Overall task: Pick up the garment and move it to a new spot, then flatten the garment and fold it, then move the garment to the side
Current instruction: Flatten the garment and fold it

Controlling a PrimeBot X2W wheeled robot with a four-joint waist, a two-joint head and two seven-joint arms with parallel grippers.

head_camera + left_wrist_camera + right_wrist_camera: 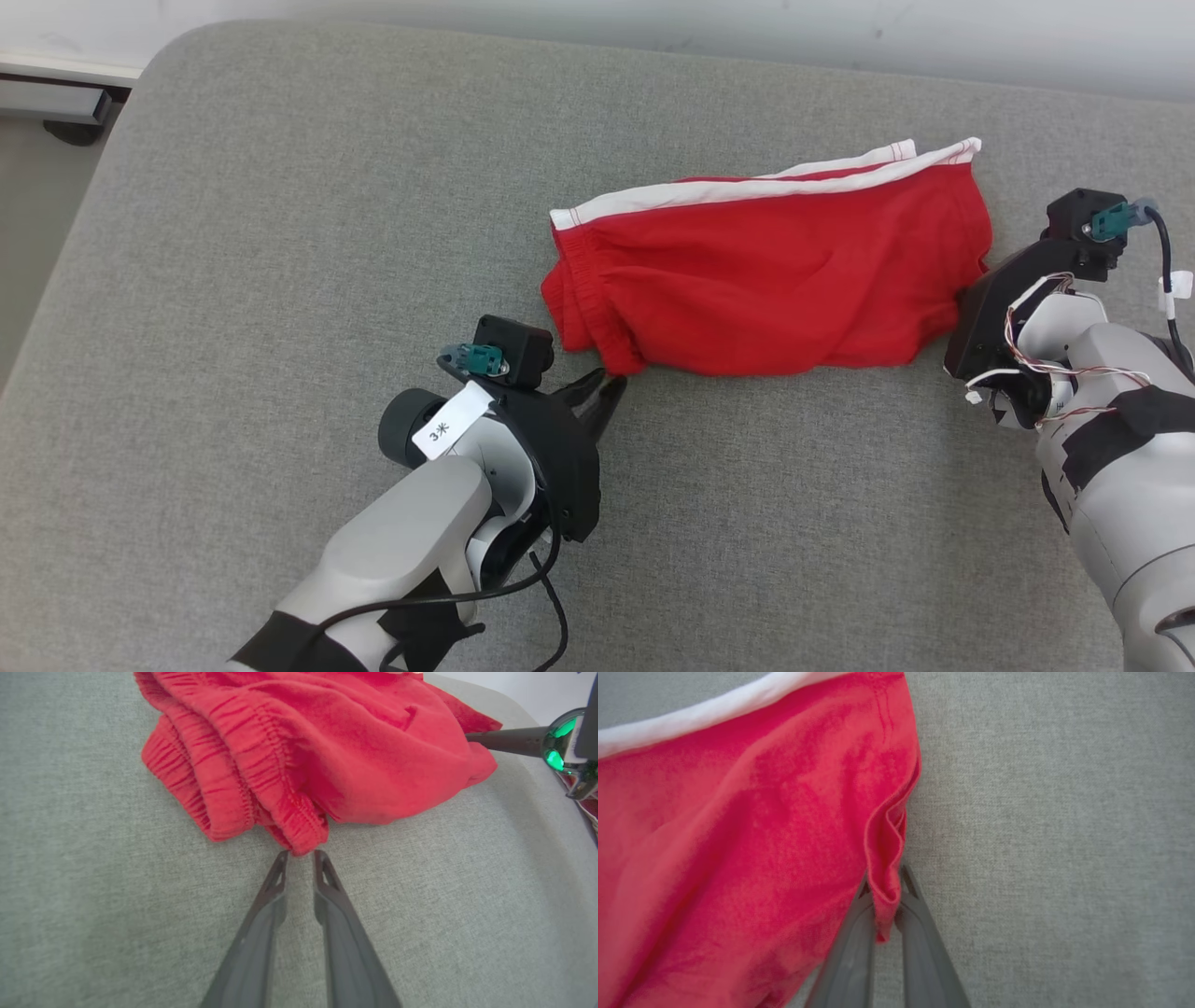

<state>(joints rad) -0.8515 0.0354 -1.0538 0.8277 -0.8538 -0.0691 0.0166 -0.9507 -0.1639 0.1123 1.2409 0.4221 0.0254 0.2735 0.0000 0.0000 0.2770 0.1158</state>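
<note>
The garment [775, 271] is a pair of red shorts with a white side stripe, lying crumpled on the grey padded surface. My left gripper [609, 385] is at its near-left corner. In the left wrist view its fingers stand narrow on the gathered waistband corner [303, 847] of the garment [327, 742]. My right gripper [883, 886] is shut on a folded hem at the right end of the garment [738, 858]. In the head view its fingers are hidden under the black wrist housing [990, 317]. One dark finger [504, 740] of it reaches the cloth's far end.
The grey cushioned surface [280, 280] reaches all round the shorts, with wide bare room at the left and front. Its rounded left edge [84, 243] drops to the floor. A white wall [840, 28] runs along the back.
</note>
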